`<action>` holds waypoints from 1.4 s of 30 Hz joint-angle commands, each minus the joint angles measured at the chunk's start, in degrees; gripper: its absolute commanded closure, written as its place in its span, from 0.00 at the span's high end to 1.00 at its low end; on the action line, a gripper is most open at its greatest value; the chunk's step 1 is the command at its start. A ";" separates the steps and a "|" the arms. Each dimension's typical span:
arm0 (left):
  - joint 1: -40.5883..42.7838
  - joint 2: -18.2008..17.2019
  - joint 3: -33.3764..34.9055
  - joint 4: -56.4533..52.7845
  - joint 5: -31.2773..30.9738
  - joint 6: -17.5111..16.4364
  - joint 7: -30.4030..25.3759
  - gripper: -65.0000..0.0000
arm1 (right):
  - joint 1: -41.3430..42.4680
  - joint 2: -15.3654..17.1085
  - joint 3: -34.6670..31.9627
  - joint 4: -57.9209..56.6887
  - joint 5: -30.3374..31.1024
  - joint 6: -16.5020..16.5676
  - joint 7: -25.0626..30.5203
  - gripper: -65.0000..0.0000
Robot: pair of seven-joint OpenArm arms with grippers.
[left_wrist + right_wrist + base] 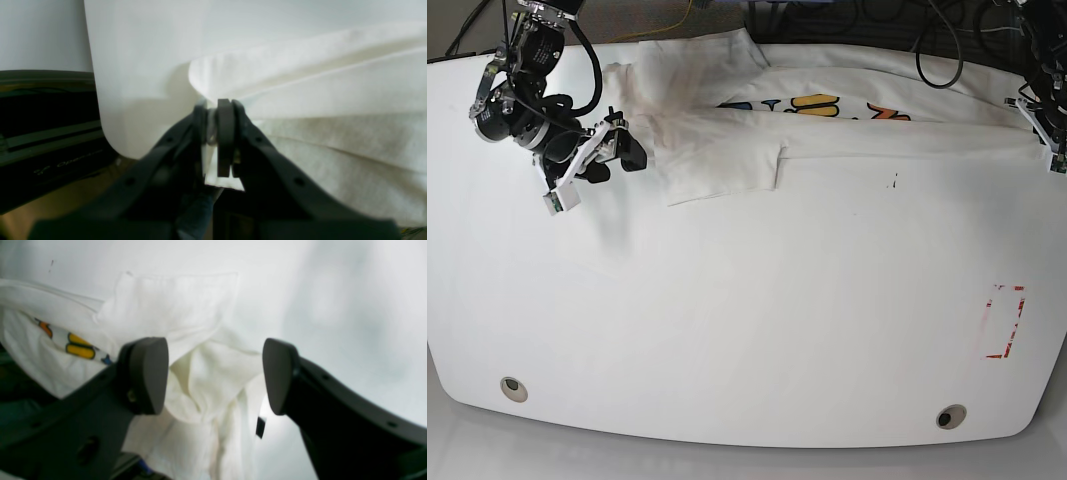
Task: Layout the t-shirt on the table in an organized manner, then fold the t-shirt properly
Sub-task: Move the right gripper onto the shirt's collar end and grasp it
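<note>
The white t-shirt (717, 150) lies stretched along the table's far edge, with its coloured printed letters (817, 105) partly showing under a fold. My left gripper (217, 133) is shut on a bunched edge of the t-shirt (333, 116) near a rounded corner of the table (133, 83); in the base view this gripper (1045, 138) is at the far right. My right gripper (213, 375) stands open just above crumpled cloth of the t-shirt (200, 373), its pads (148, 373) apart and holding nothing. In the base view it (624, 145) sits by the shirt's left end.
The glossy white table (747, 320) carries a red tape outline (1005, 322) at the right and two grommet holes (513, 388) (949, 416) near the front edge. Dark cables (937, 50) hang behind the far edge. A small dark speck (892, 182) lies below the shirt.
</note>
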 commanded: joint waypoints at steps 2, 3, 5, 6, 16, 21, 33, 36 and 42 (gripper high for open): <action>1.35 -0.88 1.64 -1.35 0.01 0.10 -0.70 0.12 | 3.10 -0.17 0.21 -0.05 1.21 0.14 1.60 0.66; 1.61 -0.88 1.81 -2.05 0.01 0.10 -0.70 0.15 | 3.80 -0.26 0.21 -1.20 1.21 0.14 1.60 0.66; 1.78 -0.88 1.99 -3.37 0.09 0.10 -0.79 0.20 | 5.47 -0.34 0.21 -3.66 1.21 0.14 1.69 0.66; 1.96 -0.88 1.99 -4.16 0.09 0.10 -0.79 0.22 | 6.35 -0.43 0.21 -5.77 1.21 0.14 2.04 0.66; 2.40 -0.97 1.99 -8.29 0.09 0.10 -0.96 0.37 | 10.40 -1.49 -0.06 -16.67 1.21 0.14 6.26 0.66; 2.40 -1.06 1.99 -8.29 0.09 0.10 -0.96 0.38 | 11.54 -1.57 -0.06 -20.27 1.30 0.14 6.35 0.66; 2.31 -0.88 2.08 -8.29 0.09 0.10 -0.96 0.37 | 11.98 -2.01 -0.14 -28.98 1.30 0.14 8.72 0.66; 2.31 -0.80 2.08 -8.29 0.09 0.10 -0.96 0.37 | 11.89 -2.01 -0.14 -29.86 1.30 0.14 8.72 0.66; 2.22 -0.80 3.84 -8.29 0.09 0.10 -0.96 0.37 | 11.80 -2.19 -3.31 -30.03 1.30 -0.22 8.72 0.66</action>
